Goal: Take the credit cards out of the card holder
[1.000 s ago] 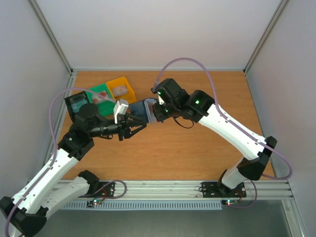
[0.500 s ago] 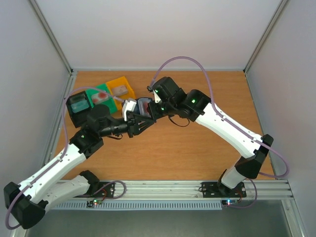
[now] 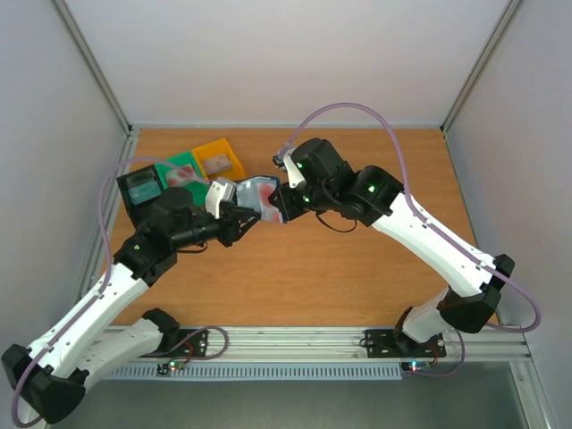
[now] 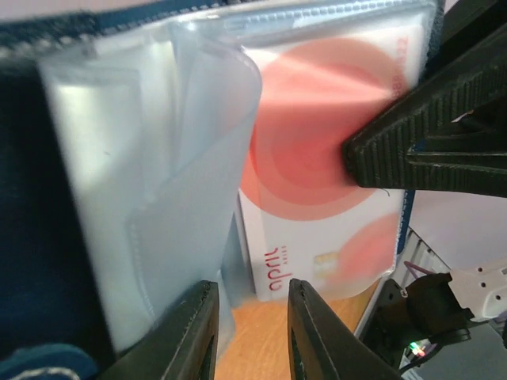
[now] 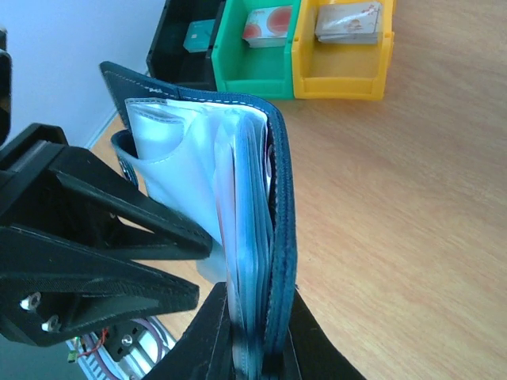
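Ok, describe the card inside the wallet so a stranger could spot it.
Above the middle of the wooden table, the right tool holds a navy card holder open. Tucked in one of its clear sleeves is a white card printed with big red-pink circles; the sleeves beside it look blank and frosty.

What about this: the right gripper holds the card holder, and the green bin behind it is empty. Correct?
The green bin is not empty: the right wrist view shows a card in it. The right gripper does hold the card holder.
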